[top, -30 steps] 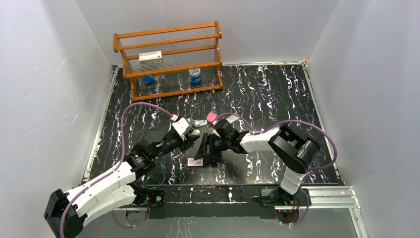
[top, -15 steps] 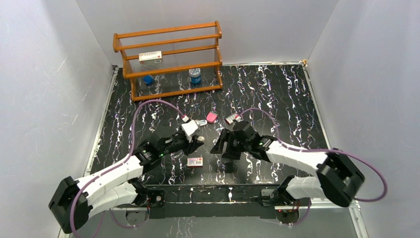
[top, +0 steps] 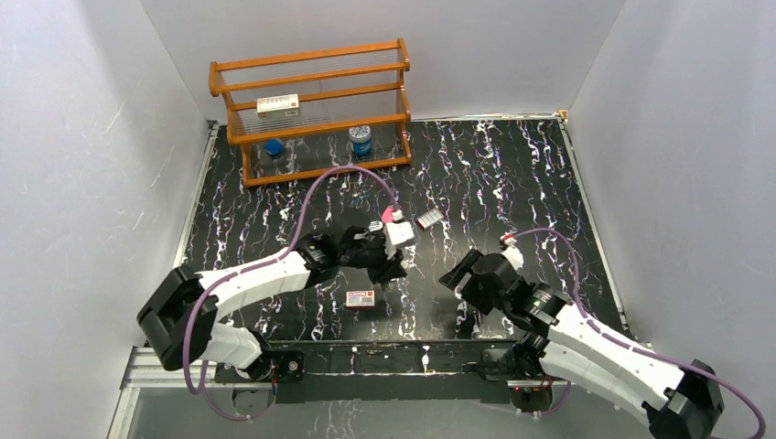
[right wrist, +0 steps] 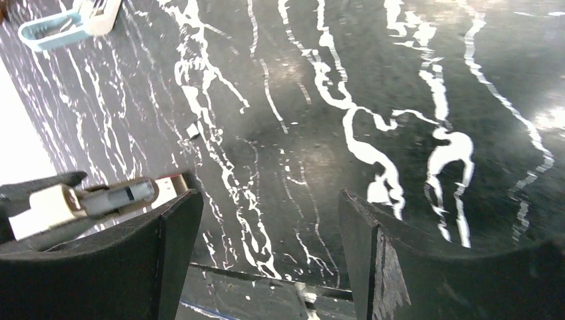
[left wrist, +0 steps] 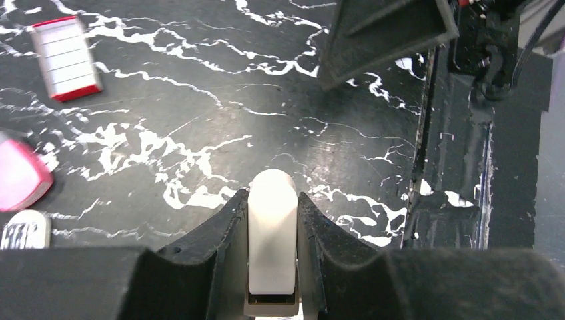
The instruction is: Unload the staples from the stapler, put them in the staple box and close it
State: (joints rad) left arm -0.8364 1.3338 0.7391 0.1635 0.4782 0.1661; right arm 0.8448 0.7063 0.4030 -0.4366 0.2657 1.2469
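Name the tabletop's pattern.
The tabletop is black with white marble veins, clearest in right wrist view.

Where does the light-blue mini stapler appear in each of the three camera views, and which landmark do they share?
Top external: the stapler lies mid-table, just left of the pink block.
Left wrist: only its whitish end shows, at the bottom-left edge, below the pink block; the left claw grips a white piece.
Right wrist: top-left corner, blue frame with white end.
Shared landmark: the black, white-veined tabletop.
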